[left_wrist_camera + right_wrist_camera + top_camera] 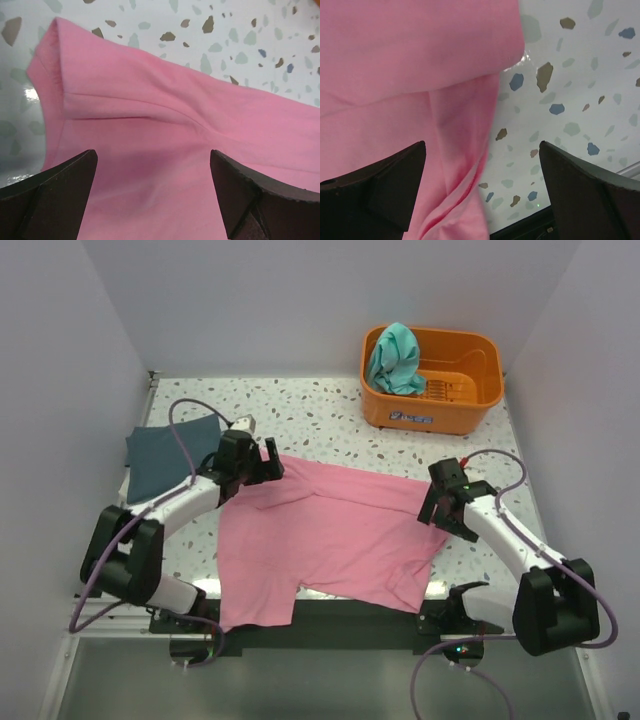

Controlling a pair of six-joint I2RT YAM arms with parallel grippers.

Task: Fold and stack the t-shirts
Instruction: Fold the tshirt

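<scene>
The pink t-shirt (330, 535) lies spread on the terrazzo table, hem hanging over the near edge. The slate blue-grey t-shirt (165, 455) lies folded at the left. The teal t-shirt (395, 358) hangs crumpled in the orange basket (470, 390). My left gripper (268, 468) is open over the pink shirt's upper left sleeve corner (65, 75), both fingers (60, 195) over the cloth. My right gripper (432, 508) is open over the shirt's right sleeve edge (465, 130), one finger (385, 185) over cloth, the other over bare table.
White walls close in the table on three sides. The basket stands at the back right. The black near edge of the table (530, 227) shows in the right wrist view. Purple cables loop from both arms.
</scene>
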